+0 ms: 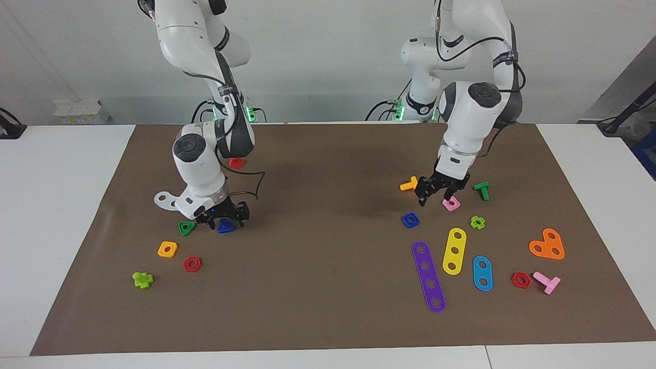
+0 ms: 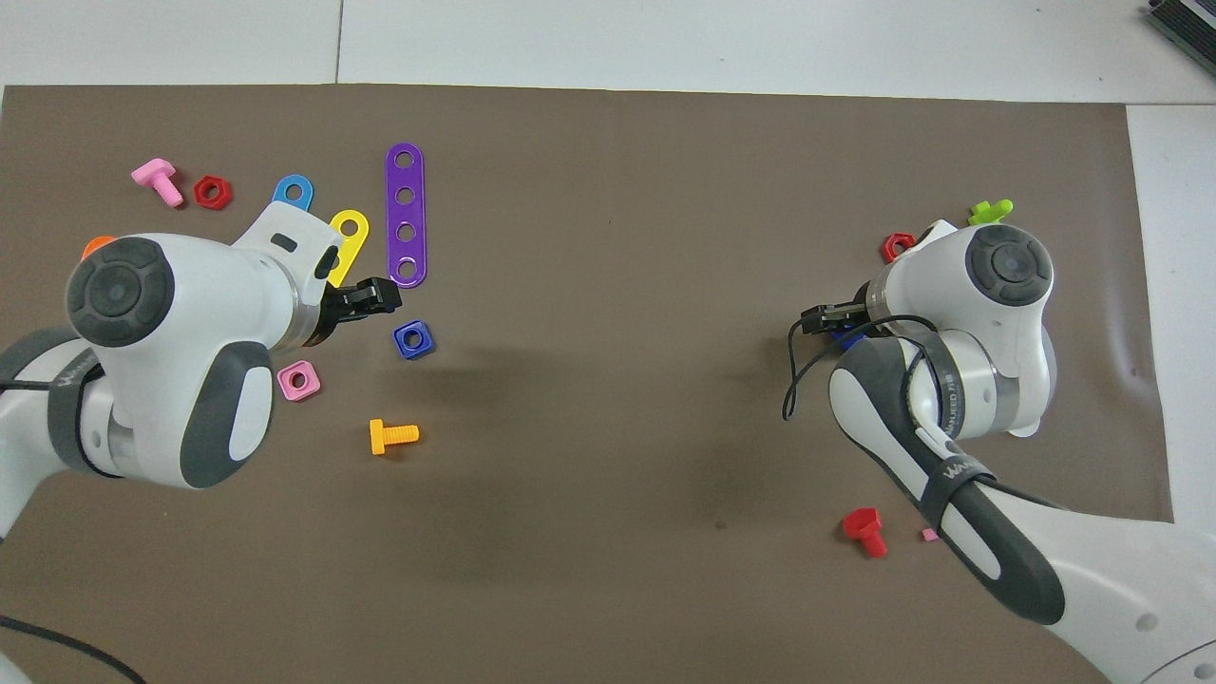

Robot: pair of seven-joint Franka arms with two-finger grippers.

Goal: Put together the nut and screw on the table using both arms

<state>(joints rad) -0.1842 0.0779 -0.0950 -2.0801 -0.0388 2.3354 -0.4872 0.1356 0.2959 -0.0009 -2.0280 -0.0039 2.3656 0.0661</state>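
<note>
The dark-blue screw (image 1: 225,227) lies on the brown mat of the table (image 1: 328,287) toward the right arm's end. My right gripper (image 1: 227,221) is down at the mat, open, one finger on each side of the screw. From overhead the right gripper (image 2: 819,318) covers all but a sliver of the screw (image 2: 845,339). The dark-blue nut (image 1: 410,220) lies flat toward the left arm's end. My left gripper (image 1: 434,199) hangs open well above the mat, between an orange bolt and a pink nut, apart from the blue nut (image 2: 414,339). The overhead view shows the left gripper (image 2: 383,296) side-on.
A green triangular nut (image 1: 186,227), orange nut (image 1: 167,249) and red hex nut (image 1: 192,264) lie close to the screw. An orange bolt (image 1: 410,184), pink nut (image 1: 451,204), green bolt (image 1: 482,189) and purple strip (image 1: 428,277), yellow strip (image 1: 454,250) and blue strip (image 1: 482,273) surround the blue nut.
</note>
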